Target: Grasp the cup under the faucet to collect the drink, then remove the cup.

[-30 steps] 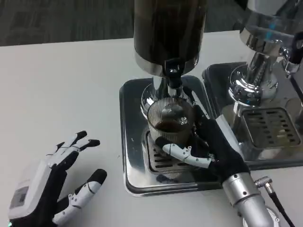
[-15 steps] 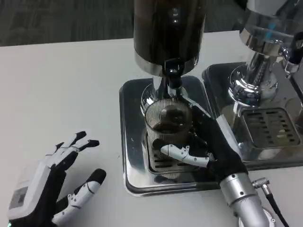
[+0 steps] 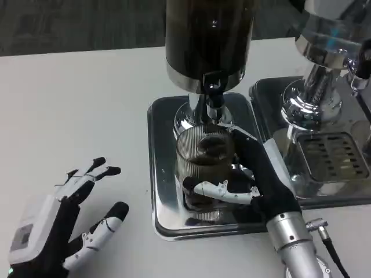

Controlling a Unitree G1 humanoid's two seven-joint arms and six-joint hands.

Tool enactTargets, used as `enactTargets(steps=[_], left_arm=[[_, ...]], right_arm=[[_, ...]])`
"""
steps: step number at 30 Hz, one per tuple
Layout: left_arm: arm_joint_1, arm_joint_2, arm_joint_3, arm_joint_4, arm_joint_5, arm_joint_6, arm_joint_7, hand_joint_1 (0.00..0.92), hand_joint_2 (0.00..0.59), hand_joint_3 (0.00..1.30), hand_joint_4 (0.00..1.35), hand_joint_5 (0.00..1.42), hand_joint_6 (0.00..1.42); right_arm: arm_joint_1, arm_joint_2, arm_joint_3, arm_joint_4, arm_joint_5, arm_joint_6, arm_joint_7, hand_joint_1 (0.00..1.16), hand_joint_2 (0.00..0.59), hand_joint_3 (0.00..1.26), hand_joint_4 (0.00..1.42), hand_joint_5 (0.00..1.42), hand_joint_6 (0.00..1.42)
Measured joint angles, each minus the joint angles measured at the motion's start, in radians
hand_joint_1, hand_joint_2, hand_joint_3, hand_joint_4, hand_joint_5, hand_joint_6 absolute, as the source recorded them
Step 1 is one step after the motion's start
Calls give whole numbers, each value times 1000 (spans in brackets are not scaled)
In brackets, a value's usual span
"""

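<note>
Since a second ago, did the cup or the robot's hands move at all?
The right hand is closing on the ribbed cup, which now sits a bit higher in the picture, closer under the faucet. Dark drink shows inside it. The left hand stays open over the table, barely moved.

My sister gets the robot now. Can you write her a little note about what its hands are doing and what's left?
Right hand: its fingers are closing around the ribbed cup, which stands on the drip tray under the faucet of the dark dispenser.
Left hand: hovering open over the white table, holding nothing.
Done: cup under the faucet; dark drink shows inside it.
Left: finish collecting, then take the cup out from under the faucet.
</note>
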State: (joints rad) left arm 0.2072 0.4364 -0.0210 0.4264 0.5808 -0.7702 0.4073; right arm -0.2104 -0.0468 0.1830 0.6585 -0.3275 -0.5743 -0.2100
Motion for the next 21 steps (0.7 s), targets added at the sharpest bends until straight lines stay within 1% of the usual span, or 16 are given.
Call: enactTargets(steps=[9, 11, 21], left_arm=[[-8, 0, -9, 2, -2, 0, 0, 0, 237, 312, 134, 255, 115], [-9, 0, -10, 4, -2, 0, 0, 0, 237, 312, 134, 256, 116], [-16, 0, -27, 16, -3, 0, 0, 0, 237, 312, 134, 258, 119]], right_arm=[[9, 0, -1, -5, -6, -2, -42, 1045, 188, 457, 523, 661, 909], [17, 0, -1, -13, -17, -2, -60, 1045, 188, 460, 523, 662, 924], [40, -6, -1, -43, -55, -1, -90, 1058, 190, 465, 523, 679, 947]])
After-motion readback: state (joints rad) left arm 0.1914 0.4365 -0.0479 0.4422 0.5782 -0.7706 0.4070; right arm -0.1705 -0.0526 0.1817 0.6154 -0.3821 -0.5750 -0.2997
